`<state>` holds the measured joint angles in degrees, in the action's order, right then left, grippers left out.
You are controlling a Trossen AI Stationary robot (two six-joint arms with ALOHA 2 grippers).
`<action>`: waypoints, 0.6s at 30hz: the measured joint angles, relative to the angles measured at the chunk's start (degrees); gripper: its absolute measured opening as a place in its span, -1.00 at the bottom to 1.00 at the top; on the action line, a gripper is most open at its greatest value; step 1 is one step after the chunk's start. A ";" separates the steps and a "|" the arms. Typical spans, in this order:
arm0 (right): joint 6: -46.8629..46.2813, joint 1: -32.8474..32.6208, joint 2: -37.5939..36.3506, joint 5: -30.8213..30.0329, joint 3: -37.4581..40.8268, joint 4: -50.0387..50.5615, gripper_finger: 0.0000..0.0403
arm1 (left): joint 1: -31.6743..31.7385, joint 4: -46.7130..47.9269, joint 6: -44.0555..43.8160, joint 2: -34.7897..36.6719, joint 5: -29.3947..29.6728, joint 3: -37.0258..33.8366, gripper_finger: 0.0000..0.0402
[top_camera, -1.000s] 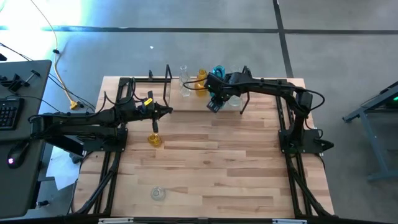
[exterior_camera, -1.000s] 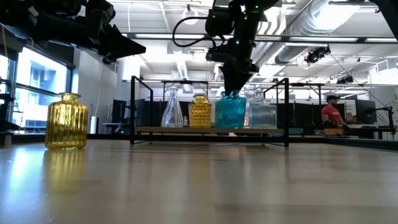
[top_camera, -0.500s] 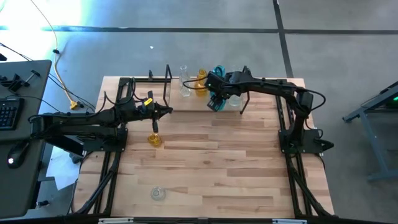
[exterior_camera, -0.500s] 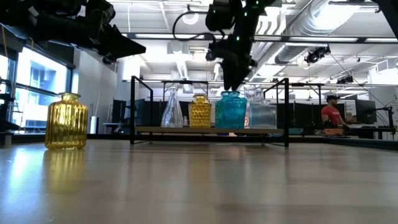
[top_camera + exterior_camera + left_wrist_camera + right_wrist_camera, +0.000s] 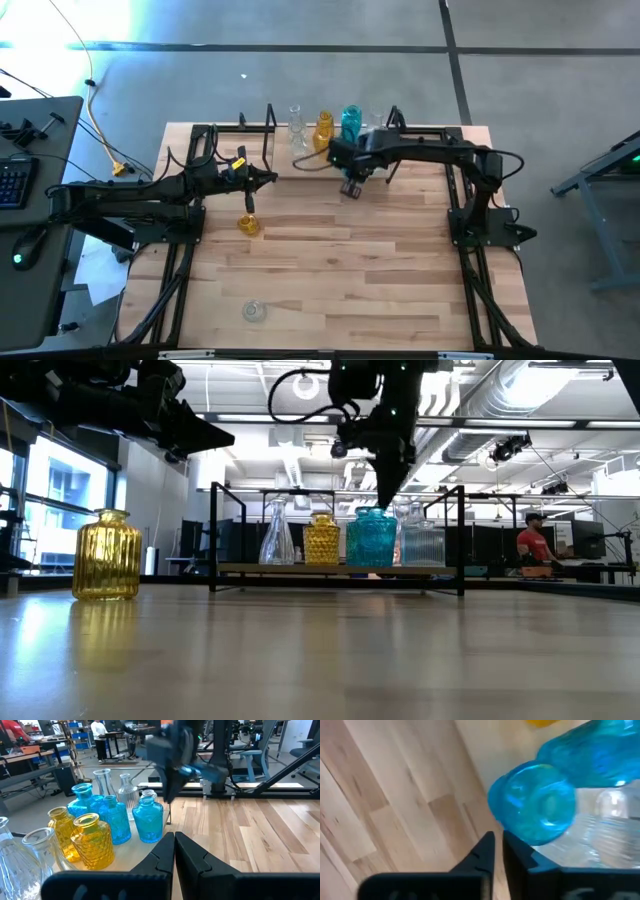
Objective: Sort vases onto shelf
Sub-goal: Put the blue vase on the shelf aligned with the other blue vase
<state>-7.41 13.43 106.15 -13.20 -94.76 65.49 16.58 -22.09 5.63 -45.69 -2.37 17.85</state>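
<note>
Nearest the front edge of the desk [image 5: 330, 290] a clear vase [image 5: 254, 311] sits alone, not yet sorted. Farther in, an amber vase [image 5: 248, 224] stands on the boards just below the left claw [image 5: 266, 179], which hangs clenched and empty over the desk's left side. Both of these, I'd say, are left to do.

At the far edge is the shelf [image 5: 340, 569], and that is where the work shows. In the low view four vases stand in a row on it: a clear one [image 5: 277, 534], a small amber one [image 5: 322, 540], a teal vase [image 5: 372, 537] and a ribbed clear one [image 5: 422, 541]. The right claw [image 5: 350, 187] is just on the near side of the teal vase, fingers pinched together on nothing, so the vase stands free.

The left wrist view shows more vases there, teal, amber and clear, crowded together. So most are placed.
</note>
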 joint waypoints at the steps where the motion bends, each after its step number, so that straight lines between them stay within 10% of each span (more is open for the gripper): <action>1: 0.17 -0.36 0.00 -0.12 1.19 -0.75 -0.96 | -0.01 0.00 -0.01 0.00 0.00 0.00 -0.98; 18: -1.27 0.49 -0.02 -3.37 8.75 -8.08 -0.99 | 0.00 0.05 -0.02 0.00 0.00 0.00 -0.98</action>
<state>-8.69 13.92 106.13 -16.57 -86.01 57.41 16.58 -22.04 5.61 -45.69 -2.37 17.85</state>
